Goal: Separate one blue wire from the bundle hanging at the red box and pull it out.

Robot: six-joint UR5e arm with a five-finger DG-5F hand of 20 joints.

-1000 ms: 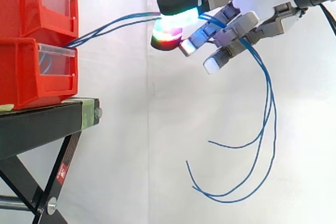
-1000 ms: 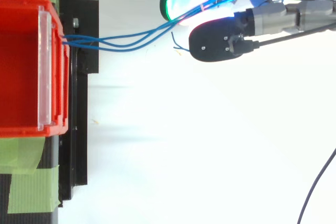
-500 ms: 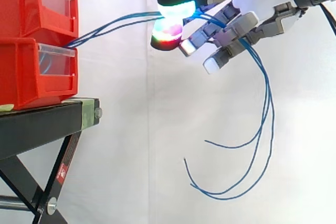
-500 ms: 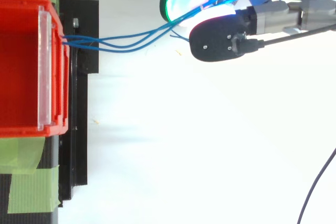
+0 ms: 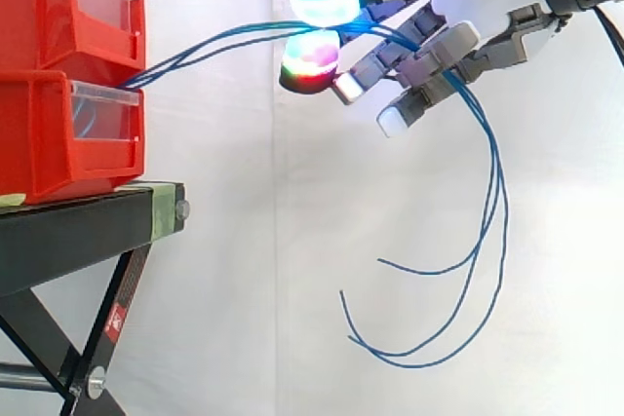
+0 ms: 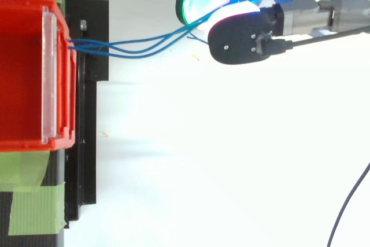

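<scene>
Several thin blue wires (image 5: 214, 41) run from the gap between the two stacked red boxes (image 5: 68, 133) up and right to my hand (image 5: 439, 51). They pass between the cyan-glowing thumb pad (image 5: 327, 7) above and a red-green finger pad (image 5: 310, 65) below, with a small gap showing there. The wires run through the bent, curled fingers, and their free ends (image 5: 468, 270) hang in long loops beneath. In the top view the wire bundle (image 6: 139, 44) fans out from the box's front edge toward the hand (image 6: 240, 37).
The red boxes (image 6: 23, 73) sit on a black stand (image 5: 88, 231) with green tape (image 6: 29, 201) on it. A white curtain lies behind and below everything.
The thumb has lifted off the finger pad, widening the gap around the wires. The hanging wire ends have swung slightly left and up.
</scene>
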